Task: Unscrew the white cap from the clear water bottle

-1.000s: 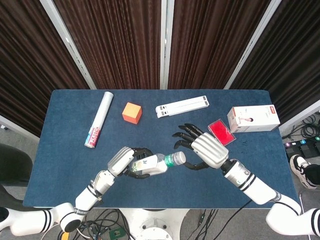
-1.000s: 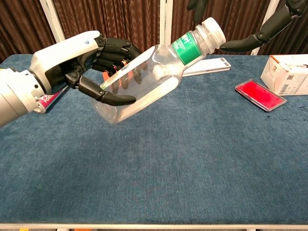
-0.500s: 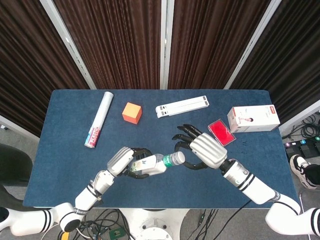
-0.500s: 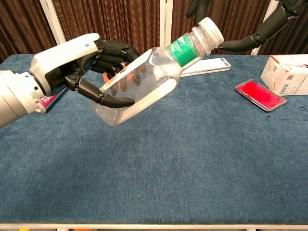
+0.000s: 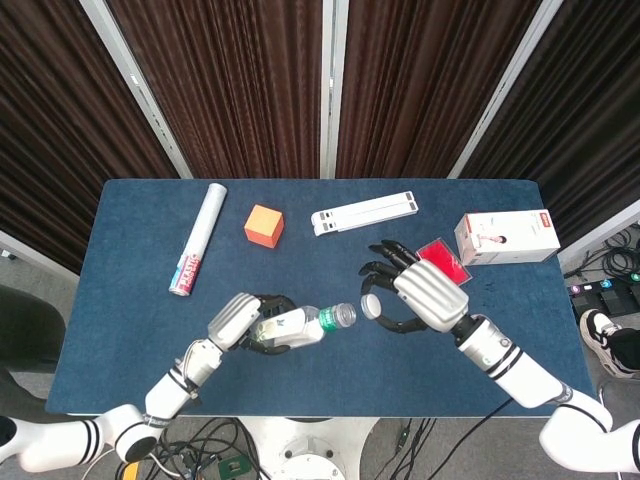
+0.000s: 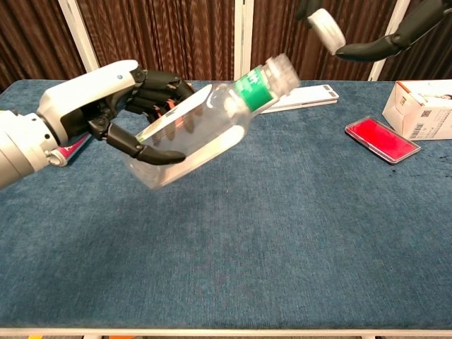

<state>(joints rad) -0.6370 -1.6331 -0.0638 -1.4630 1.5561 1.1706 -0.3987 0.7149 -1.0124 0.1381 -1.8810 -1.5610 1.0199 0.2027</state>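
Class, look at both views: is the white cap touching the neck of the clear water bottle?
Apart. The chest view shows the white cap held in the right hand, with a plain gap of curtain between it and the bottle neck.

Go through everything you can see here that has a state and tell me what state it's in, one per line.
clear water bottle: uncapped, tilted, off the table.
white cap: off the bottle, held apart from its neck.
left hand: grips the bottle's body.
right hand: holds the cap.
white tube: lying flat.
white box: closed, lying flat.
red case: closed, flat.
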